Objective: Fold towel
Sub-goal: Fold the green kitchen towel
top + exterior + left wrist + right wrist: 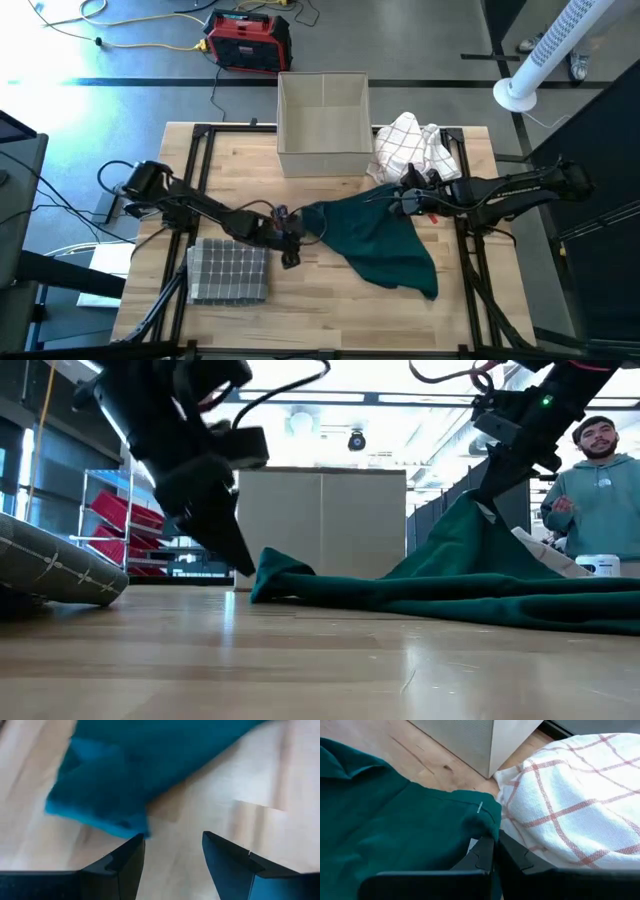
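**Layout of the table at the moment shown**

The towel (375, 238) is spread at the middle of the table (330, 310). The box (323, 125) is set behind it at the far edge, with the checked cloth (415, 145) just beside the box on the right. The folded grid-patterned mat (229, 270) is placed front left. The left gripper (291, 240) is positioned at the towel's left corner, the right gripper (404, 197) at its rear edge, touching the checked cloth.

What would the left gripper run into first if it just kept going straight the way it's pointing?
Most likely the green towel. The left gripper is open, just short of the towel's near corner, which lies slightly to one side of the gap between its fingers. Bare table fills the rest of the wrist view, so depth is uncertain.
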Robot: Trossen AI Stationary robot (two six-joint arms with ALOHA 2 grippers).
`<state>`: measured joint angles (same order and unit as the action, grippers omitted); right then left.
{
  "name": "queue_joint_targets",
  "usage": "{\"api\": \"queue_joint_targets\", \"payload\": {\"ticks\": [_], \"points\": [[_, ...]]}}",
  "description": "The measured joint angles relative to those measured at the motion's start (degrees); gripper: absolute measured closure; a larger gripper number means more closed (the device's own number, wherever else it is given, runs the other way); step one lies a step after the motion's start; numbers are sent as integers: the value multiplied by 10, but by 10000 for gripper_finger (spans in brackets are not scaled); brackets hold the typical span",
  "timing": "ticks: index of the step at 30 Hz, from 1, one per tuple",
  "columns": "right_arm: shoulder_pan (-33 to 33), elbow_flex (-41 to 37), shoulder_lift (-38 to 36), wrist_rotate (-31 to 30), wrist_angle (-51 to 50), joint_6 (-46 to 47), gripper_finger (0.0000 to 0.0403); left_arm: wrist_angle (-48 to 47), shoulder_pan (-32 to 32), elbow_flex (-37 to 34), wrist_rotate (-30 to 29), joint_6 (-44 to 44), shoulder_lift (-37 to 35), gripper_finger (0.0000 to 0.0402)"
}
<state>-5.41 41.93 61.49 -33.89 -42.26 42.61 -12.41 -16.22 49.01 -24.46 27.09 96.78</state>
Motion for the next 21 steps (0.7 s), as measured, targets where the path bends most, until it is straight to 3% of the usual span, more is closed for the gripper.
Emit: {"api": "queue_joint_targets", "payload": {"ticks": [6, 17, 21], "points": [[0, 0, 0, -1, 1, -2, 403, -4, -4, 0, -54, 89, 28, 210], [0, 0, 0, -2, 0, -6, 403, 44, 2, 0, -82, 156, 69, 212], [0, 0, 0, -1, 0, -6, 403, 42, 16, -5, -74, 170, 74, 234]]}}
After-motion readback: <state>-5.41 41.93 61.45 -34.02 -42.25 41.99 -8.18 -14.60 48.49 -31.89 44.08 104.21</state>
